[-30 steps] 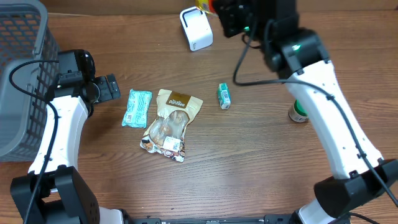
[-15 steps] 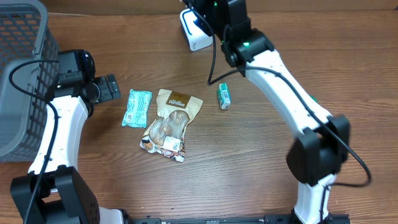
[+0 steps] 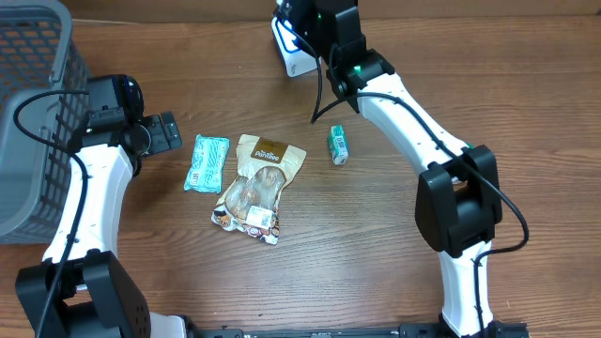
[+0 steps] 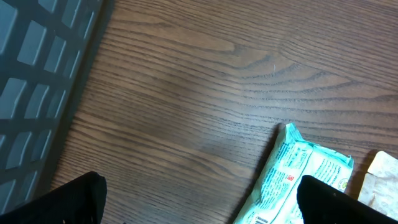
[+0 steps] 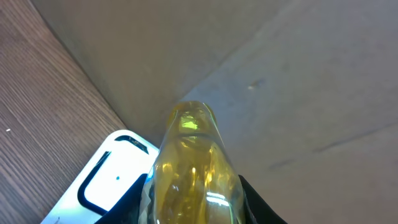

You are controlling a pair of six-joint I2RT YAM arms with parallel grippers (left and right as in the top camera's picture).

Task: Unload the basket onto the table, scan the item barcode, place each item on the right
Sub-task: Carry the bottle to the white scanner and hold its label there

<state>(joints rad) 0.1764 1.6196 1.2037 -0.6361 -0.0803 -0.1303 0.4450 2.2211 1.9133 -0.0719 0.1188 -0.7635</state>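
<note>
A clear yellow plastic bottle fills the middle of the right wrist view, its neck pointing away from the camera. The right gripper clamps it from both sides, with dark fingers pressed against its body. Just beside it at lower left, a white rounded scanner box with a dark-outlined window sits on the brown wood-grain table. A plain grey-brown wall rises behind.

1. Overhead: the right arm covers part of the scanner. The basket runs off the left edge.
2. Right wrist: the bottle is cut off below and hides all but dark slivers of the right fingers.
3. Left wrist: the packet is cut off below. Only a corner of the pouch shows.
</note>
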